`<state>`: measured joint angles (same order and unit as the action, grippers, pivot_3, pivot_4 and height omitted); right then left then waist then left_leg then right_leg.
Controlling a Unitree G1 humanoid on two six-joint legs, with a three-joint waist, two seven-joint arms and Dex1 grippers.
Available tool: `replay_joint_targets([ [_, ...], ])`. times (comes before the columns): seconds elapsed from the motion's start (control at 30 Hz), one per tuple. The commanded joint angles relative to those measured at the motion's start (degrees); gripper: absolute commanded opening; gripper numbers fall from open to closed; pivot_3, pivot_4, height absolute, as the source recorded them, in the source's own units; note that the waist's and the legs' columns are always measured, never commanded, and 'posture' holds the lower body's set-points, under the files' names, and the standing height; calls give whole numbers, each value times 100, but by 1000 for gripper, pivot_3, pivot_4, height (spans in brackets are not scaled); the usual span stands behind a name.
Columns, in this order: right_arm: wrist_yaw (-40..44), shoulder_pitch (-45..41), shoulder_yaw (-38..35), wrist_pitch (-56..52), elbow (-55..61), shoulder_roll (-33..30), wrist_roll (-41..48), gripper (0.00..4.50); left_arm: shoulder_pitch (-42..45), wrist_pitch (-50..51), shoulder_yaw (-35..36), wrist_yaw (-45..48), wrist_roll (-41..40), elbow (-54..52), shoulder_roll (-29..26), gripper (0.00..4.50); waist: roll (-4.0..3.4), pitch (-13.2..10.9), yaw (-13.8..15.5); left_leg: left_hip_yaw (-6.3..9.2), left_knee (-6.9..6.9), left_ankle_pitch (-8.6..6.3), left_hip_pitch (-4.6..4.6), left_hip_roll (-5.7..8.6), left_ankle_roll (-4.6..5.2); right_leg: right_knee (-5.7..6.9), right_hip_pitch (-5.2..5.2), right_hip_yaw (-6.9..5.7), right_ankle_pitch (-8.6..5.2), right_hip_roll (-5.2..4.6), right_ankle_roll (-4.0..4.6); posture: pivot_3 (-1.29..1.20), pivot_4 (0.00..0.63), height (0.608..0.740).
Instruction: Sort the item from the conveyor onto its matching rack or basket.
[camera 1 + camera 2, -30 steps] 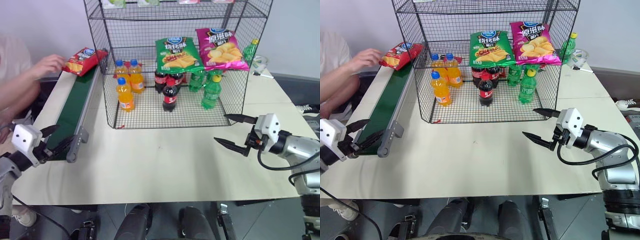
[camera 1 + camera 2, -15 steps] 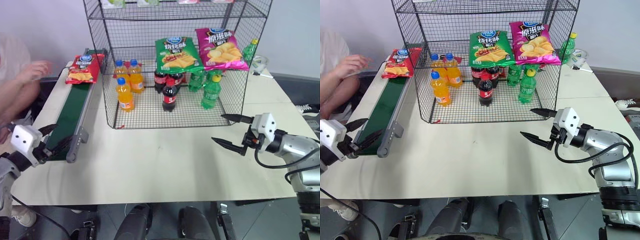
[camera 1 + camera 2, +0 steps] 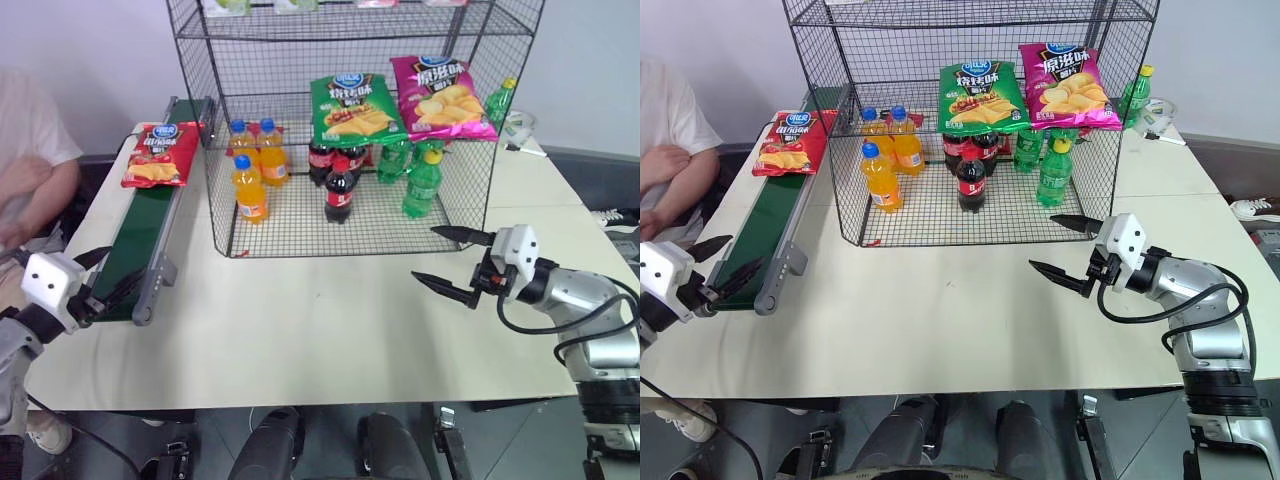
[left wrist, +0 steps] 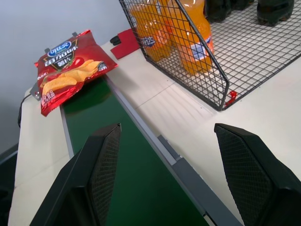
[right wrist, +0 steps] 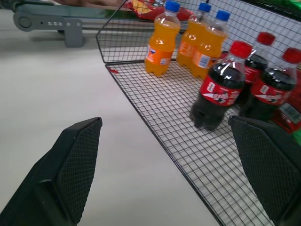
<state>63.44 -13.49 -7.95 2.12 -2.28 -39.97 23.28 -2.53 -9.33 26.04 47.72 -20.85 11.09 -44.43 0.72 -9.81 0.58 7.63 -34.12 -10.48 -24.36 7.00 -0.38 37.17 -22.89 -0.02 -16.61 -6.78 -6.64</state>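
A red crisp bag (image 3: 157,155) lies flat on the far part of the dark green conveyor (image 3: 140,235), with nothing touching it; the left wrist view shows this bag (image 4: 68,69) ahead on the belt (image 4: 127,183). My left gripper (image 3: 102,279) stands open at the near end of the belt, empty. Over the table in front of the black wire rack (image 3: 350,130), my right gripper (image 3: 448,262) hangs open and empty, facing the rack's lower tier.
The rack's lower tier holds orange soda bottles (image 3: 250,170), cola bottles (image 3: 338,190) and green bottles (image 3: 422,185); a green bag (image 3: 352,108) and a pink bag (image 3: 440,97) lie on the shelf above. A person's arm (image 3: 25,190) rests at the far left.
The person's hand let go of the red bag and drew back to the left. The bag has travelled along the belt toward me. The right gripper barely shifted.
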Motion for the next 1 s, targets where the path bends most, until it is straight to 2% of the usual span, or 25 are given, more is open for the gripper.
replay_joint_targets([
  [0.03, 11, -60, -91, 73, 190, -41, 52, 4500, -42, -73, 183, -16, -35, -143, -37, 3315, 0, 0, 1, 0, 0, 0, 0, 0, 0, 0, 0, 0, 0, 0, 0, 0, 150, 740],
  [0.23, 49, 23, -108, 90, 192, -82, 31, 4500, -117, -65, 195, 45, -93, -204, -41, 3315, 0, 0, -5, 0, 0, 0, 0, 0, -1, 1, 0, 0, 0, 0, 0, 0, 150, 740],
  [0.47, -54, 32, -33, -20, 208, 36, 50, 4500, -496, -962, 94, 224, 401, -234, -91, 3315, -1, -1, -9, -1, 3, -1, -1, 0, -1, -3, -1, 1, 0, -1, 1, 0, 150, 740],
  [0.6, -68, 58, 31, -170, 363, 155, 185, 4500, -459, -1547, 290, -293, 878, -78, -129, 3315, -1, -1, 3, 1, 3, -1, 0, 0, -2, -1, 0, 1, 0, -1, 1, 0, 150, 740],
  [0.67, -36, 88, 160, -723, 666, 301, 597, 4500, -657, -2435, 501, -1041, 1876, 66, -174, 3315, 0, 0, 6, 0, 3, -1, 0, 0, -2, -1, -1, 1, 0, -1, 1, 0, 150, 740],
  [0.8, 74, 122, 489, -1427, 1161, 504, 1018, 4500, -1120, -3376, 762, -2151, 3180, 115, -113, 3315, 1, 0, -48, -4, 16, 2, -3, 0, 5, -8, -8, 8, 0, -2, 0, 0, 150, 740],
  [1.0, 358, 6, 821, -1791, 1326, 567, 1146, 4500, -1721, -4015, 1056, -3612, 4501, 10, 68, 3315, 2, 0, 14, -3, 18, -2, -5, 0, -3, -8, -29, 3, -1, -2, 0, 0, 150, 740],
])
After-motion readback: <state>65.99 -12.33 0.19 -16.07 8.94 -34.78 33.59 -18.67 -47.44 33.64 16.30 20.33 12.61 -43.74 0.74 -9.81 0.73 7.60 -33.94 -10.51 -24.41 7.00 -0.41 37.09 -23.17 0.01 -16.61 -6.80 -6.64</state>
